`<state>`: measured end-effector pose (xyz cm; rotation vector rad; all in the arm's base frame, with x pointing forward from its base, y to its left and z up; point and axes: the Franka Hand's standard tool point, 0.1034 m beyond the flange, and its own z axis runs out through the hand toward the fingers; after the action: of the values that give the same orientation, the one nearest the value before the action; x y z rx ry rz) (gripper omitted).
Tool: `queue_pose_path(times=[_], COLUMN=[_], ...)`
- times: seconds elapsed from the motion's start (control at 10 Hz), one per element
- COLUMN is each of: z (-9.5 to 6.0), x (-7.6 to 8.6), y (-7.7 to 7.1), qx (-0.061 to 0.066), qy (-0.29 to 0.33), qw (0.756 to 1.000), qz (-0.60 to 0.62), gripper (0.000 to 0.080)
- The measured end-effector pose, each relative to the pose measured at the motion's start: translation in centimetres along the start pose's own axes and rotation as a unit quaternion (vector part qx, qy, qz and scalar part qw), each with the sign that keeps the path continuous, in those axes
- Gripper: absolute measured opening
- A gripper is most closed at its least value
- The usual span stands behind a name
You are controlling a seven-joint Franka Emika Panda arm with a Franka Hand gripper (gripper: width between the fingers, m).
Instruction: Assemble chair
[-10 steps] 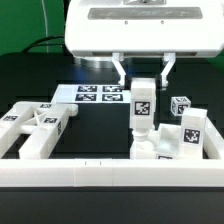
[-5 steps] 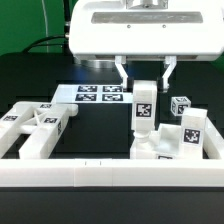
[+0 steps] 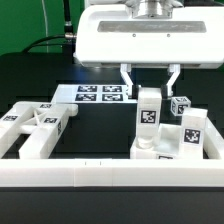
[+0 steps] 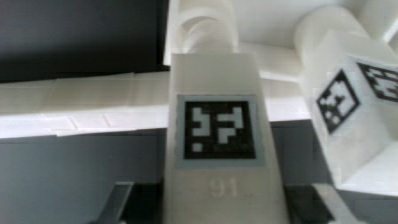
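Observation:
My gripper (image 3: 149, 86) hangs right of the middle in the exterior view, one finger on each side of the top of an upright white chair leg (image 3: 150, 112) that carries a black tag. The leg moves along with the gripper, so I read the gripper as shut on it. The leg's lower end is at a low white chair part (image 3: 148, 152); whether they touch is unclear. In the wrist view the leg (image 4: 217, 120) fills the middle and runs between the fingers of the gripper (image 4: 226, 200), with the pale part beyond it.
A flat white chair frame (image 3: 35, 128) lies at the exterior view's left. A tall tagged white block (image 3: 192, 130) and a small tagged cube (image 3: 179, 105) stand at the right. The marker board (image 3: 95, 95) lies behind. A long white rail (image 3: 100, 172) runs along the front.
The gripper and the leg have moved together a little toward the exterior view's right and downward.

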<state>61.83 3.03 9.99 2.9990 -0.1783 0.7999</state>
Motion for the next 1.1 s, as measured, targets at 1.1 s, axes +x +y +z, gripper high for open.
queue_pose_path(times=[1.1], z=[1.12], x=[-0.65], y=[-0.06], qx=[-0.004], qy=[0.017], qw=[1.0], qz=[-0.015], gripper=[0.0291])
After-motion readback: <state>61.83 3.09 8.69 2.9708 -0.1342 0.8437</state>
